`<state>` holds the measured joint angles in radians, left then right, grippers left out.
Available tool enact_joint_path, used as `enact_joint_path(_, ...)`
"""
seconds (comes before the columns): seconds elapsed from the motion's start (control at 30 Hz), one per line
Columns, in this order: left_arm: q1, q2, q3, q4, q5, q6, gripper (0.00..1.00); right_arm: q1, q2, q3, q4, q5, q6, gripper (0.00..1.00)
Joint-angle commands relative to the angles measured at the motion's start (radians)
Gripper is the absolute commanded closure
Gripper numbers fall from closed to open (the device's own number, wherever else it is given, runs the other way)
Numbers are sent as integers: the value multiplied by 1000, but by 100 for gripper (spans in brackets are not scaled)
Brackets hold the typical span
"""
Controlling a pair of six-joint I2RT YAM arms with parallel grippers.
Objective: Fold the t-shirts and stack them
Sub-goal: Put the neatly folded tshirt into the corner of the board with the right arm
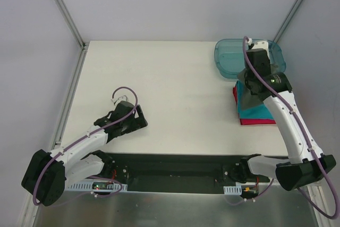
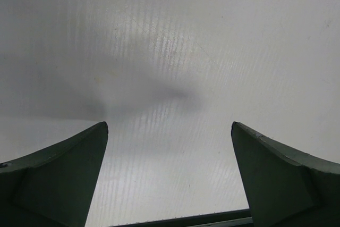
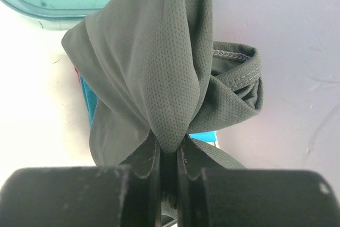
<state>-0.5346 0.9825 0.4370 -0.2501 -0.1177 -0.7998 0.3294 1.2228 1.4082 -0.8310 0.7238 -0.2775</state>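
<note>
right pincer (image 3: 169,151) grips the bunched dark grey t-shirt (image 3: 149,62).

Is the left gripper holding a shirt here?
No, the left gripper stands wide open, with only bare white table between its fingers.

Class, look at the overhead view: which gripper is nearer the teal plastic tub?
Right. The right gripper, clamped on the grey t-shirt, hangs right by the tub. The left gripper sits open far across the table.
</note>
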Motion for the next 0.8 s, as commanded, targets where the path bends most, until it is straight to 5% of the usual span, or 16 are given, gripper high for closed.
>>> enact_joint_path(0.0,10,8,31,-11,-14,14,1,-33,-36,63,-34,-14,-32,99)
enact_joint_path(0.77,27,13,22,-11,-11,19,1,-263,47,-146,128,-274,14,100)
